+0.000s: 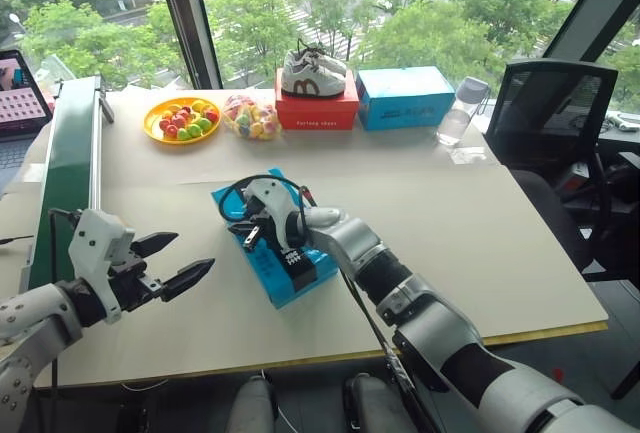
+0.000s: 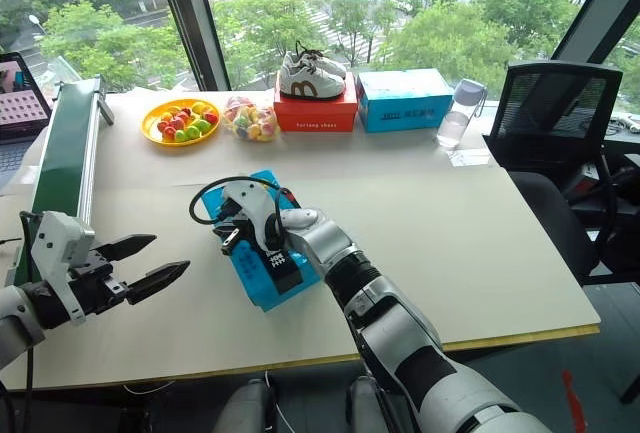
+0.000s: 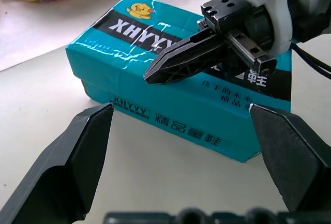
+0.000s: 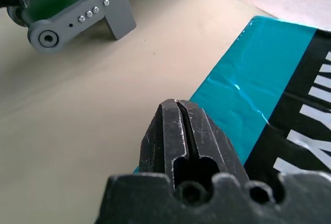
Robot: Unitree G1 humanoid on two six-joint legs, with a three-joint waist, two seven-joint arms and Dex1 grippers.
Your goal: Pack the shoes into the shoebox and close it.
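We look down on a pale desk (image 1: 480,243) beside a window. At the centre of the frame lies the shoebox (image 1: 262,253), a glossy teal-blue cardboard box with its lid closed, a black band of white lettering and a small yellow duck printed on top. Much of its top is hidden by our right arm, and whatever it holds is hidden too.

Our right pincer (image 1: 246,236) rests over the box top, its two black fingers pressed flat together with nothing between them. The right arm reaches in from the lower right of the frame, bent at the elbow, the pincer aimed toward the left. In the left wrist view the same shut fingers (image 3: 181,61) form one tapered, ribbed black wedge above the lid.

Our left pincer (image 1: 175,261) hangs at lower left, just beside the box and apart from it, its pointed fingers spread wide and empty.

Along the upper edge of the frame stand a yellow plate of coloured fruit (image 1: 181,118), a clear bag of sweets (image 1: 250,116), a red box (image 1: 317,111) carrying white-and-grey sneakers (image 1: 313,73), a second blue box (image 1: 405,97) with printed text, and a clear plastic bottle (image 1: 460,111). A green conveyor (image 1: 70,163) runs down the left edge, partly cut off. A black mesh chair (image 1: 555,113) sits at the right.
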